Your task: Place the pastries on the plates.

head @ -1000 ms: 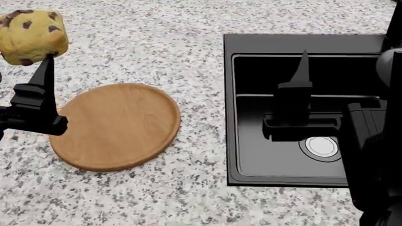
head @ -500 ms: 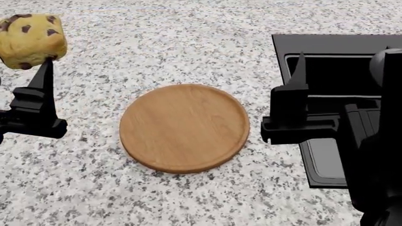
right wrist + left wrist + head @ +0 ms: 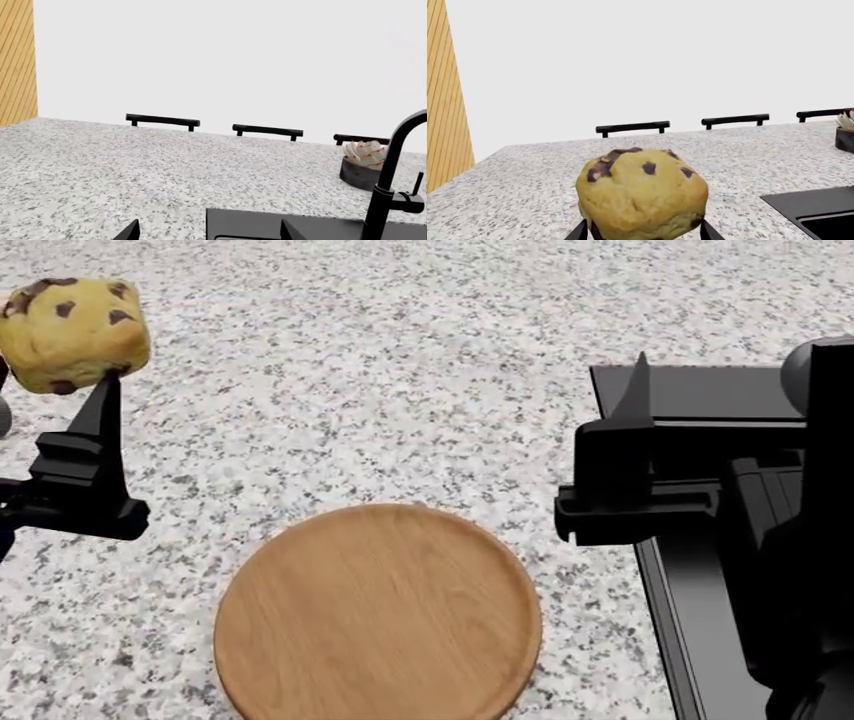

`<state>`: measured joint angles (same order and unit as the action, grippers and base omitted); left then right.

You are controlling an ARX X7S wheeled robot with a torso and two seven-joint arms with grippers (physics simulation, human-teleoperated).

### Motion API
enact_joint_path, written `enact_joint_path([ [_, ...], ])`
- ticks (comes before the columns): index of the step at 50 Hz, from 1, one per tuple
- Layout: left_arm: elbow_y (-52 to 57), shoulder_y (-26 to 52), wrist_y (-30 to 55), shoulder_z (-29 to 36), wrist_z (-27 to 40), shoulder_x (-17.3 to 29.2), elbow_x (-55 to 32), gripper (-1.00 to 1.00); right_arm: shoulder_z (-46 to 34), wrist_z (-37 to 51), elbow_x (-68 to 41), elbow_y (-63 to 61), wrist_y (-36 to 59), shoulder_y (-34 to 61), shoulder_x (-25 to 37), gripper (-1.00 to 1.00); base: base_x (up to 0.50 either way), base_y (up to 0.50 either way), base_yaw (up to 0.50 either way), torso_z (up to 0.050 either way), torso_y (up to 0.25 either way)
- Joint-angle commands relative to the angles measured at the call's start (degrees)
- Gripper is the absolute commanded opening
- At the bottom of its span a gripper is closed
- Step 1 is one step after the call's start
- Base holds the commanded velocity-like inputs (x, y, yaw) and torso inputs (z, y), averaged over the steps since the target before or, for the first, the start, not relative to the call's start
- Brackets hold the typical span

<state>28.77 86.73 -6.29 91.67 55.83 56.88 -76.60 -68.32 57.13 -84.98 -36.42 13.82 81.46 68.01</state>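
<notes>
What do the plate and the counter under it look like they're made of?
The plate looks like light brown wood with a smooth satin finish: its grain lines show. The counter looks like speckled grey granite or similar stone, fairly matte; being a render, that is uncertain.

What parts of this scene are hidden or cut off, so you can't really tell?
- Wooden plate: near rim cut off by the head view's lower edge.
- Sink: mostly hidden behind the right gripper and arm.
- Muffin: underside cut off in the left wrist view.
- Left gripper: only one finger shows in the head view.
- No blue plate appears in any view.
</notes>
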Motion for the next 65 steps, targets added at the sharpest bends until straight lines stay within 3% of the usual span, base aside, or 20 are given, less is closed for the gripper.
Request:
enact_joint_path([
  [1, -1.91, -0.31, -3.19, -1.66, -3.0, -2.74, -1.39, -1.0, 1.51, -1.3, 0.61, -0.64, -0.39, -0.47, -0.72, 1.0, 0.0, 0.0, 0.0, 0.0, 0.0],
  [15, -11.66, -3.42, -1.63, 0.84, -11.89, -13.1, -2.47, -1.0, 1.45, -0.86, 0.58, -1.02, -1.64, -1.92, -0.51, 1.0, 0.0, 0.0, 0.0, 0.0, 0.0],
  [22, -13.89, -8.56, -3.03, 2.51, -14.23, -16.9, -2.83, -1.0, 1.18, -0.26, 1.12, -1.56, -1.87, -2.73, -0.36, 1.0, 0.0, 0.0, 0.0, 0.0, 0.0],
  [35, -8.07, -15.44, -3.14, 6.56, -13.16, -17.8, -0.9, -1.0, 1.19, 1.18, 0.65, -2.23, -2.21, -3.39, -0.64, 1.0, 0.0, 0.0, 0.0, 0.0, 0.001],
  [65, -8.22, -16.79, -1.73, 7.42, -13.82, -18.32, -1.28, -1.0, 1.51, 1.93, 0.65, -2.78, -3.2, -4.64, -0.42, 1.0, 0.0, 0.0, 0.0, 0.0, 0.0],
])
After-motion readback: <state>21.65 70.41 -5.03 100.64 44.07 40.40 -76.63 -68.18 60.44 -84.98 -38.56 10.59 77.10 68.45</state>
